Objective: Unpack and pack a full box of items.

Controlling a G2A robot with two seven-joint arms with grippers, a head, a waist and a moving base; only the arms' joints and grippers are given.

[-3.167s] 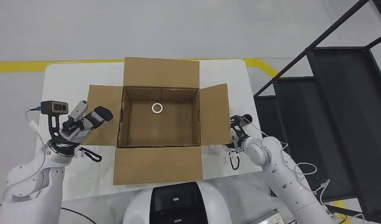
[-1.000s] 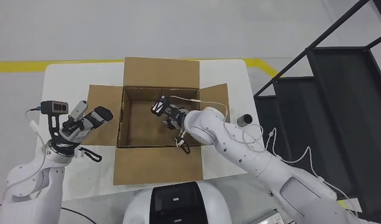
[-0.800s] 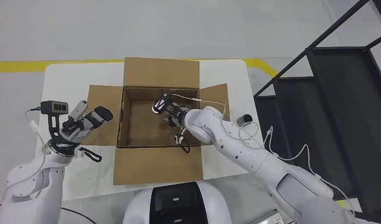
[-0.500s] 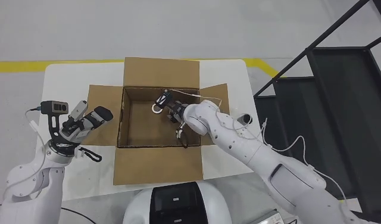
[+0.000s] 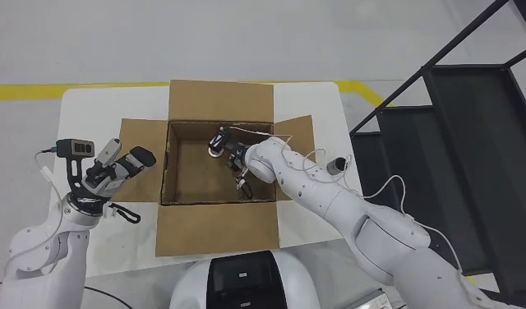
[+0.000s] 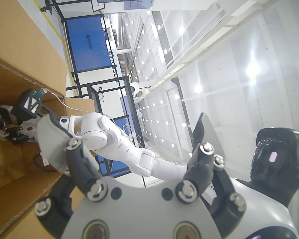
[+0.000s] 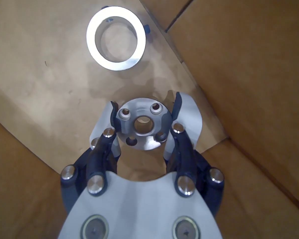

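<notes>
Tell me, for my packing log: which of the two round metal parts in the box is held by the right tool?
The grey disc with drilled holes, clamped in the right tool; the plain ring lies free on the box floor.

Box (image 5: 220, 103) sits mid-table (image 5: 90, 112), its four flaps folded outward. Right gripper (image 7: 145, 108) is down inside the box near the back wall, clamped on a holed disc (image 7: 143, 123) held above the box floor. A ring (image 7: 115, 37) lies flat on that floor just beyond the disc — near it, not touching. Left gripper (image 5: 141, 159) hangs outside the box at the outer edge of the left flap, fingers spread. A small cylinder (image 5: 334, 166) stands on the table just beside the right flap — outside the box.
</notes>
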